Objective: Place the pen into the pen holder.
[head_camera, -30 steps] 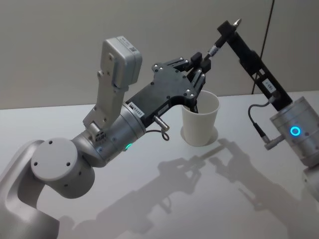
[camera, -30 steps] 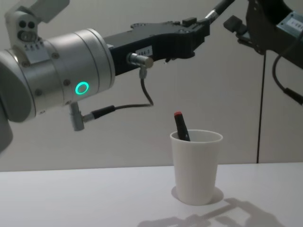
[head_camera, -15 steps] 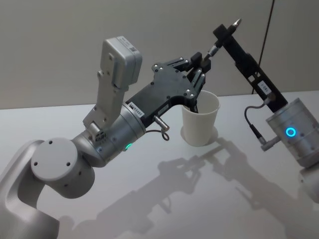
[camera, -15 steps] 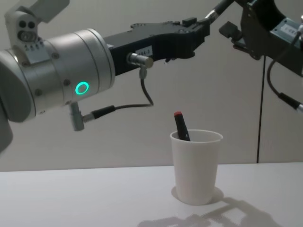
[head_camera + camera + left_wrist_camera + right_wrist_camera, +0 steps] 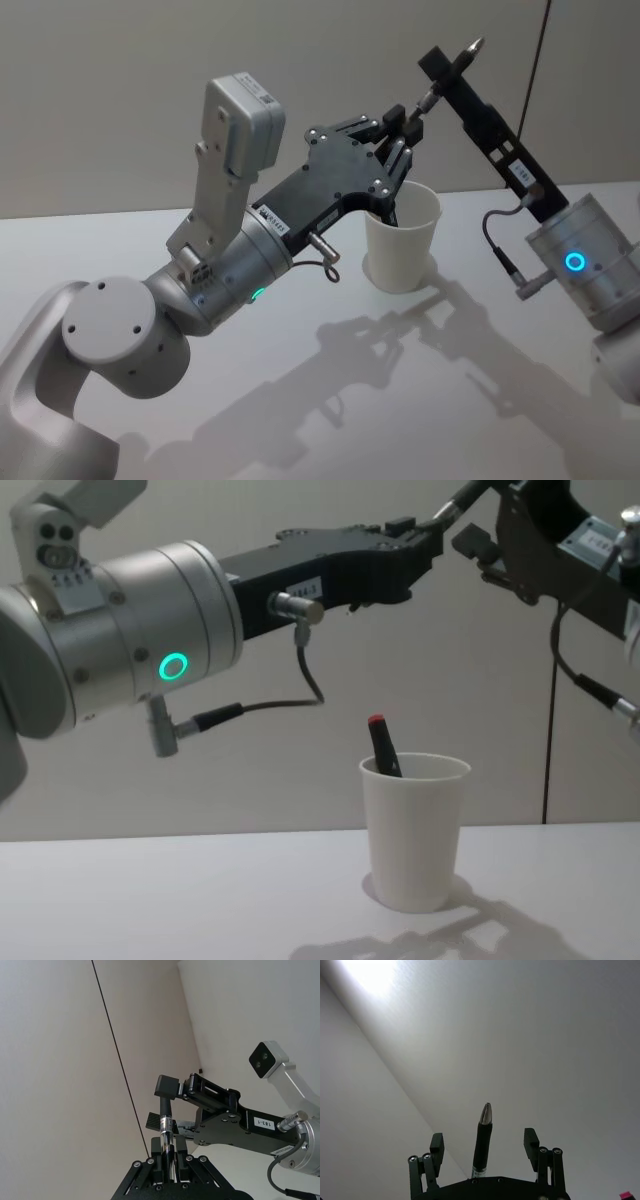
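Above the white worktop [image 5: 300, 400], the left gripper [image 5: 168, 1155] pinches the slim black, silver-tipped pen [image 5: 165, 1125] high over the plain white tapered paper cup [image 5: 405, 240] near the far edge, its tip between the right gripper's [image 5: 484, 1135] spread fingers, likely for a regrasp.

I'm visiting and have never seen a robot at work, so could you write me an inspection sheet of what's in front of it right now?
Surface: plain white table, shadows on it.
Job's things: pen held in the air above the white pen holder; a red-tipped pen already stands inside.
Clutter: nothing seen.
Grippers: left gripper shut on the pen; right gripper open around its tip.
Cables: short lead at each wrist.
Surroundings: bare wall.
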Controlling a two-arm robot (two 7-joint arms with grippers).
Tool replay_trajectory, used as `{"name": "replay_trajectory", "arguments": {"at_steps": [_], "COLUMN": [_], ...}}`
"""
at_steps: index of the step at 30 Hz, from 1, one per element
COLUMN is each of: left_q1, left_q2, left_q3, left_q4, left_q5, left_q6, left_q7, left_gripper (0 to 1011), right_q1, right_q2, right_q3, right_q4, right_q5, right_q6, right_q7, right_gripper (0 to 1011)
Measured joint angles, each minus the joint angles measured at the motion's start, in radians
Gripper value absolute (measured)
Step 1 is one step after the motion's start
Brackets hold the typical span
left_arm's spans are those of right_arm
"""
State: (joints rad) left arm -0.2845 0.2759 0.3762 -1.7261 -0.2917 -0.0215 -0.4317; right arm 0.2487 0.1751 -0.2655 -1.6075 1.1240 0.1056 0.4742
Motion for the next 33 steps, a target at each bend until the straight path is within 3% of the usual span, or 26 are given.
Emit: {"name": "replay_trajectory", "arguments": {"at_steps": [19,23,33], "left_q1": [0.0,0.0,0.0], "left_q2": [0.0,0.0,0.0], "left_q3": [0.0,0.0,0.0], "left_q4": [0.0,0.0,0.0], "left_q5": [0.0,0.0,0.0], "left_q6": [0.0,0.0,0.0], "left_q7": [0.0,0.0,0.0], "left_gripper": [166,166,166], "right_q1": [0.012,0.014,0.015], "right_q2": [-0.003,-0.003,-0.003], "right_q3": [-0.011,-0.012,-0.014], "right_q4": [0.012,0.013,0.014], "right_q5": [0.011,0.012,0.013], "right_q6": [0.001,0.001,0.002], "right_q7": [0.012,0.013,0.015], "right_gripper": [998,946,652]}}
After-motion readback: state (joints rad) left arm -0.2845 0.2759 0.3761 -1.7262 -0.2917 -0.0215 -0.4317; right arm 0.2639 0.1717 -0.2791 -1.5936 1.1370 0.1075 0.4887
